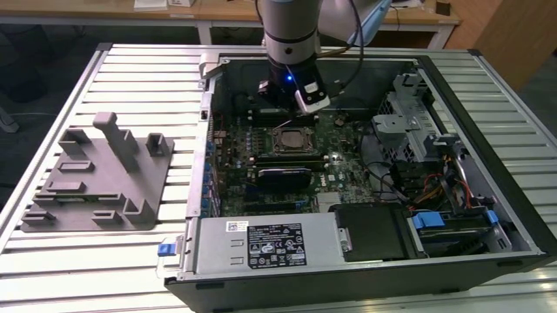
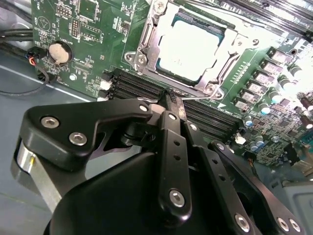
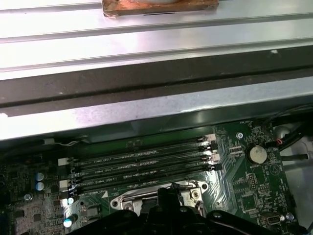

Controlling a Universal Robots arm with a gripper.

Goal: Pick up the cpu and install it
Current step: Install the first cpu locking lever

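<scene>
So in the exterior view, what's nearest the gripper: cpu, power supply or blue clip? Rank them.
1. cpu, in its socket right by the gripper.
2. power supply, at the case's near edge.
3. blue clip, outside the case's near corner.

The arm [image 1: 291,26] is a smooth silvery-grey tube that ends in a black band. On that band, just below the tube, glows a small blue light [image 1: 288,79]. A thin black cable [image 1: 355,39] loops beside the tube, and a white box-shaped housing [image 1: 312,98] sits under the black band.

In the second wrist view the gripper [image 2: 172,99] is matte black. It is built of flat, round-ended link bars [image 2: 88,125] pinned with bright silver screws [image 2: 176,197]. A brushed silver collar [image 2: 27,156] shows behind the widest bar.
</scene>
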